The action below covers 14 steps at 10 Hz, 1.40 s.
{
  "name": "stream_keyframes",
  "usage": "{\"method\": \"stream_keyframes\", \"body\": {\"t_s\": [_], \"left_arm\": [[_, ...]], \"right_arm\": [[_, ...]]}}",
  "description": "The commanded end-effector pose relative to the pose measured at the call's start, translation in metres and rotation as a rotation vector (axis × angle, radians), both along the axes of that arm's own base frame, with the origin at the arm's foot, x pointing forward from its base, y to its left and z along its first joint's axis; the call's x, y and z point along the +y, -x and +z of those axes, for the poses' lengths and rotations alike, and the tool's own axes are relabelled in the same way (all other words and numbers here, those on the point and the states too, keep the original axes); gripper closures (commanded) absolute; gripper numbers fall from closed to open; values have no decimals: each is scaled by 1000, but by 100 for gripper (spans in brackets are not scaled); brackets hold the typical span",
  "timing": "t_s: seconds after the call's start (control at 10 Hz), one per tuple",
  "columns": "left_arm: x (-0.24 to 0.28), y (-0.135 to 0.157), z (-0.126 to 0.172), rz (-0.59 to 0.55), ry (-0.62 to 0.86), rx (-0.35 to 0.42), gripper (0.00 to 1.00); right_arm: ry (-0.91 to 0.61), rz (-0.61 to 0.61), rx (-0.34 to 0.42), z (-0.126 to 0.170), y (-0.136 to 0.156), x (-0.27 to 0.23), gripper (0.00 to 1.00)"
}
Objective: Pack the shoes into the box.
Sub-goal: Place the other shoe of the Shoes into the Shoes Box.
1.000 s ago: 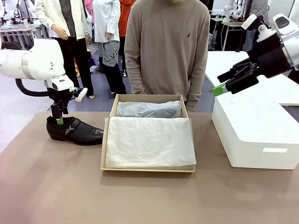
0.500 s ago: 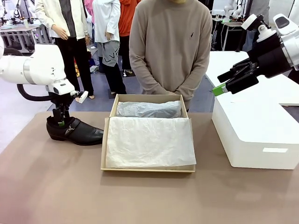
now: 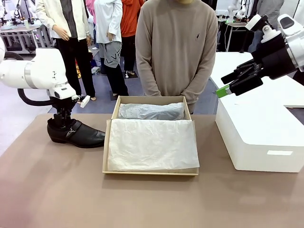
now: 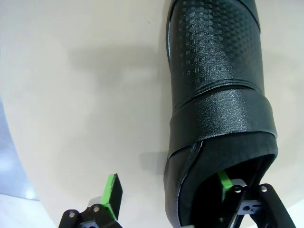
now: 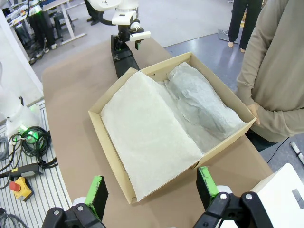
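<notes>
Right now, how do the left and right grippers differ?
The left gripper is low at the shoe heel, one finger inside its opening, one outside; the right gripper hangs high over the white block. Left points down; right slants toward the box. Both stand open, gripping nothing.

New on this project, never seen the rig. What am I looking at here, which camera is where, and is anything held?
Two white robot arms work at a brown table, facing a person. The wide picture comes from a fixed camera between the arms. The other two come from a camera on each wrist, looking along that gripper's fingers.

On the table are a black shoe, an open cardboard box lined with white tissue paper, and a large white block. A tissue-wrapped bundle lies at the box's far end.

The left gripper is open and straddles the shoe's heel wall, one finger inside and one outside; it is not clamped. The right gripper hangs open in the air near the block, holding nothing.
</notes>
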<state>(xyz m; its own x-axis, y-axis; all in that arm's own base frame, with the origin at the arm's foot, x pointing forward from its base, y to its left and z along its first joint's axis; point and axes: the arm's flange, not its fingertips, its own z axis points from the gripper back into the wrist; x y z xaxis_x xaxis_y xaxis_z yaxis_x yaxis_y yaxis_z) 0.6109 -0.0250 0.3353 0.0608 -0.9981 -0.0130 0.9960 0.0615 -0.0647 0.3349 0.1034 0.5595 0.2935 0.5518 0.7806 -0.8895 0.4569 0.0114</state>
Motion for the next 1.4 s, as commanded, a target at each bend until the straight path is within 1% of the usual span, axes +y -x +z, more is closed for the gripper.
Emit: {"method": "stream_keyframes", "body": {"t_s": [0.0, 0.3, 0.4, 1.1, 1.2, 1.3], "left_arm": [[3, 2, 2, -22, 27, 9, 38], [4, 4, 2, -30, 20, 13, 96], [4, 4, 4, -31, 17, 11, 100], [4, 9, 9, -45, -17, -6, 100], [6, 8, 14, -42, -14, -8, 100], [11, 5, 28, 4, 28, -21, 100]], "right_arm": [[-24, 26, -15, -2, -3, 0, 0], [-24, 26, -15, -2, -3, 0, 0], [-24, 26, -15, -2, -3, 0, 0], [-24, 26, -15, -2, -3, 0, 0], [-24, 26, -15, -2, -3, 0, 0], [-24, 26, -15, -2, -3, 0, 0]]}}
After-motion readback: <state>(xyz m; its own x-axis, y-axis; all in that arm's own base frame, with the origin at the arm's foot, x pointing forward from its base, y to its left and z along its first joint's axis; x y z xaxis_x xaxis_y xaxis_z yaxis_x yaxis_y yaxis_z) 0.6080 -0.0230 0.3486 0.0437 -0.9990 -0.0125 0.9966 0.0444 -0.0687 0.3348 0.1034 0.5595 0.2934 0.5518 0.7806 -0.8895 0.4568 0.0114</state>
